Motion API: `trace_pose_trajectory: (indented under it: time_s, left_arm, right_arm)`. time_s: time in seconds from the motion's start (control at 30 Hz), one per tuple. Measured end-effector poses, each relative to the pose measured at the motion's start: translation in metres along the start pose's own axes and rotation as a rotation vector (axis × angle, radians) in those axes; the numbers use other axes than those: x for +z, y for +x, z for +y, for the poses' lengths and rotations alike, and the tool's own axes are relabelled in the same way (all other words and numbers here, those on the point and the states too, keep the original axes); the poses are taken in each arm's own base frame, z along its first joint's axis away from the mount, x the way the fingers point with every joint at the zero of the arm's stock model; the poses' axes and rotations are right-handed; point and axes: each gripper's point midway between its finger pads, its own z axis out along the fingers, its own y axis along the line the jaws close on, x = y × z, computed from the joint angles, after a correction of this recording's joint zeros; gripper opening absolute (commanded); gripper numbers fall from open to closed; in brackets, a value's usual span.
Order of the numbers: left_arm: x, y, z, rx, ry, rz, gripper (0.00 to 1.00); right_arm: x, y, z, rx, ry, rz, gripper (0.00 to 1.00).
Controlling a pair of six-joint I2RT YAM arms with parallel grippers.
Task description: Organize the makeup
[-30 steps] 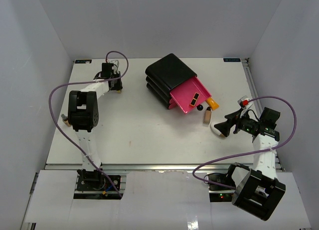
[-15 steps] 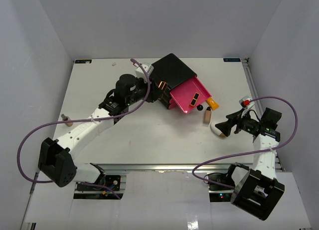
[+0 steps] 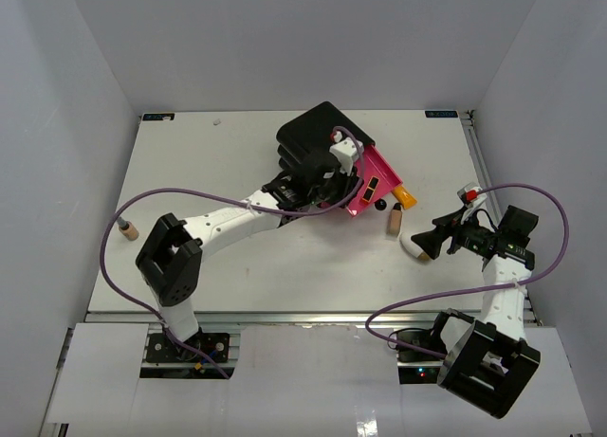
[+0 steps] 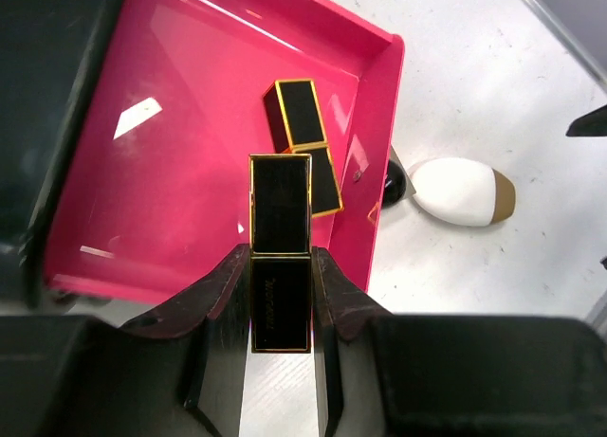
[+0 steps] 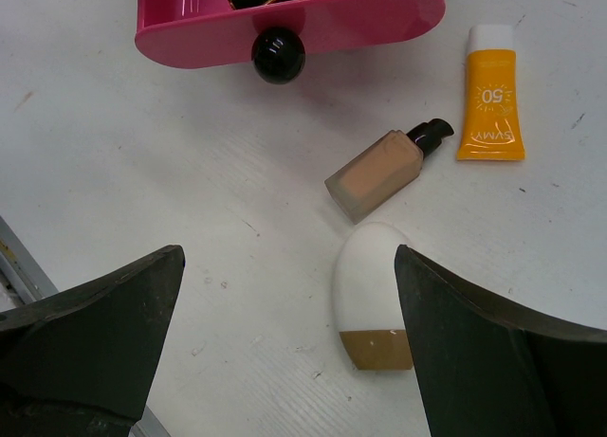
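as the left gripper (image 4: 280, 266) swings over from the far corner, it hangs above the pink drawer (image 4: 375, 181), fingers clamped on a lipstick (image 4: 280, 209). a drop looks next, beside a second lipstick (image 4: 302, 143) already in. right gripper (image 5: 289, 266) hasn't budged, fingers wide over the white tube (image 5: 370, 300). from the top, the arm (image 3: 228, 224) hides the held lipstick.

1. Wide-spread gripper (image 5: 289, 262), its tips at 8 and 4 o'clock.
2. Between them, at 5 o'clock, lies the white oval tube (image 5: 375, 300).
3. Just beside its white end is the tan bottle (image 5: 379, 176), near centre.
4. At 2 o'clock lies the orange tube (image 5: 491, 100).
5. At 12 o'clock is the pink drawer (image 5: 360, 20) with its black knob (image 5: 278, 56).
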Motion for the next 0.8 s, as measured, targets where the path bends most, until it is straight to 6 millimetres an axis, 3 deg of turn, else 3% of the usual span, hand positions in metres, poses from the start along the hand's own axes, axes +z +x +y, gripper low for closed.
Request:
trace_pose_trajectory:
  time_s: [0.13, 0.33, 0.57, 0.8]
  left_arm:
    - [0.019, -0.007, -0.01, 0.045, -0.019, -0.005, 0.2]
    - [0.044, -0.018, -0.004, 0.08, -0.084, -0.023, 0.25]
    - [0.069, -0.001, 0.012, 0.119, -0.166, 0.031, 0.32]
    - [0.069, -0.004, 0.016, 0.129, -0.192, 0.035, 0.57]
  right_arm:
    - [0.0, 0.0, 0.0, 0.0, 0.0, 0.0, 0.98]
    - [0.0, 0.0, 0.0, 0.0, 0.001, 0.0, 0.98]
    - [-0.001, 0.0, -0.001, 0.002, 0.006, -0.001, 0.98]
    - [-0.001, 0.0, -0.002, 0.003, 0.007, -0.002, 0.98]
